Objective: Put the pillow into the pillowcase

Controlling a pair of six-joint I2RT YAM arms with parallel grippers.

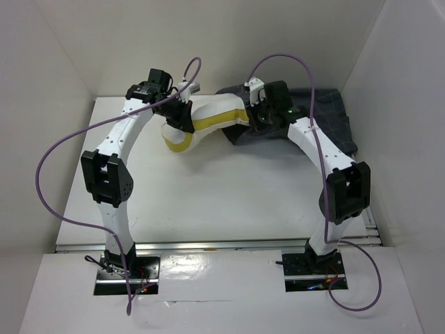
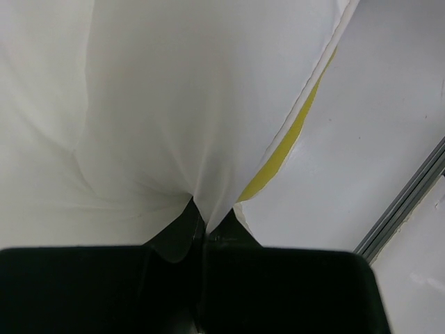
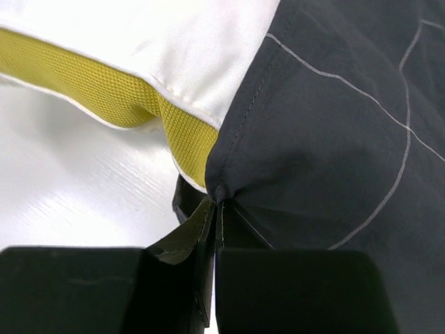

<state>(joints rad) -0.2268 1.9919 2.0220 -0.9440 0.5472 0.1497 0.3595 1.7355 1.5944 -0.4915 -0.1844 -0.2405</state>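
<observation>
The white pillow [image 1: 208,115] with a yellow trim [image 1: 215,122] lies at the back middle of the table, its right end inside the dark grid-patterned pillowcase [image 1: 327,118]. My left gripper [image 1: 179,120] is shut on the pillow's left end; white fabric [image 2: 174,104] bunches between the jaws [image 2: 201,226]. My right gripper [image 1: 254,115] is shut on the pillowcase's open hem [image 3: 219,191], right where the dark cloth [image 3: 334,125] overlaps the pillow's yellow edge [image 3: 104,90].
White walls close in the back and both sides. A metal rail [image 1: 222,245] runs along the table's near edge. Purple cables [image 1: 49,181] loop over both arms. The pillowcase's far part drapes to the back right corner.
</observation>
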